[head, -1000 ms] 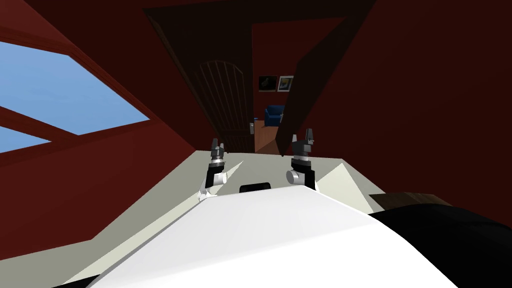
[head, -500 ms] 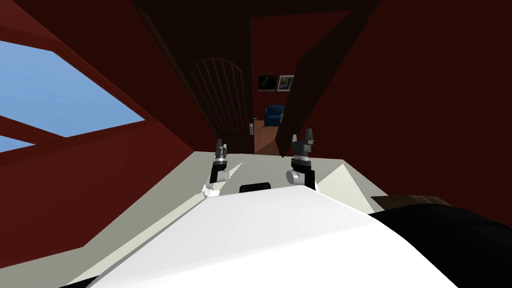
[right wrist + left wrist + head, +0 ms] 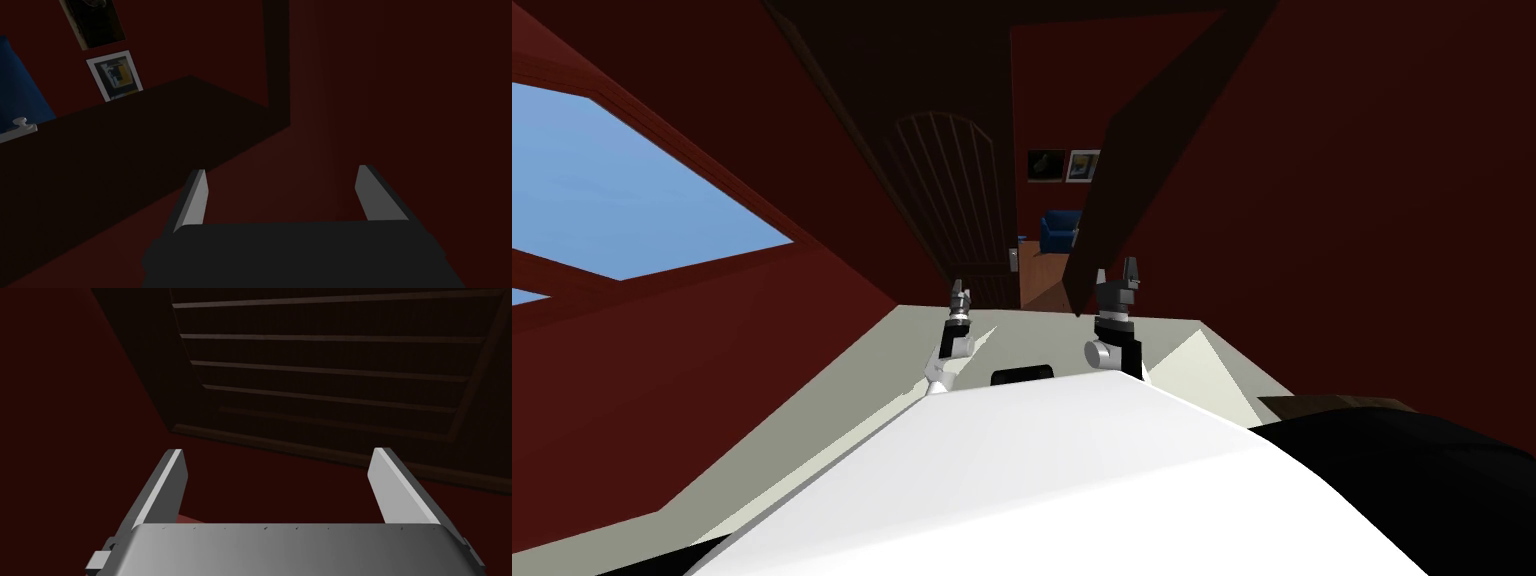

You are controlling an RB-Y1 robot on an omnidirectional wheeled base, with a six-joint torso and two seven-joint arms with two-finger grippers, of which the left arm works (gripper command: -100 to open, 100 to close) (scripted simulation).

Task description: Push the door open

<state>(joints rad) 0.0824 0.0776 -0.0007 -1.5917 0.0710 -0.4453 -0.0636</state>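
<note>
Left of the dark brown panelled door [image 3: 952,190], a window full of blue sky [image 3: 632,190] sits in the dark red wall [image 3: 712,340]. The left gripper [image 3: 961,296] hovers low in front of the door's ribbed, arch-topped panel, over the pale floor [image 3: 842,420]. Its light grey fingers [image 3: 167,488] are spread wide with nothing between them. The door stands ajar, its small pale handle [image 3: 1014,258] on the edge beside the gap. Through the gap right of the door show two framed pictures [image 3: 1065,165], a blue armchair [image 3: 1060,230] and an orange-brown floor [image 3: 1040,275]. Right of the door, by the dark second door leaf [image 3: 1112,200], the right gripper [image 3: 1131,270] is held up, its fingers [image 3: 196,200] apart and empty.
</note>
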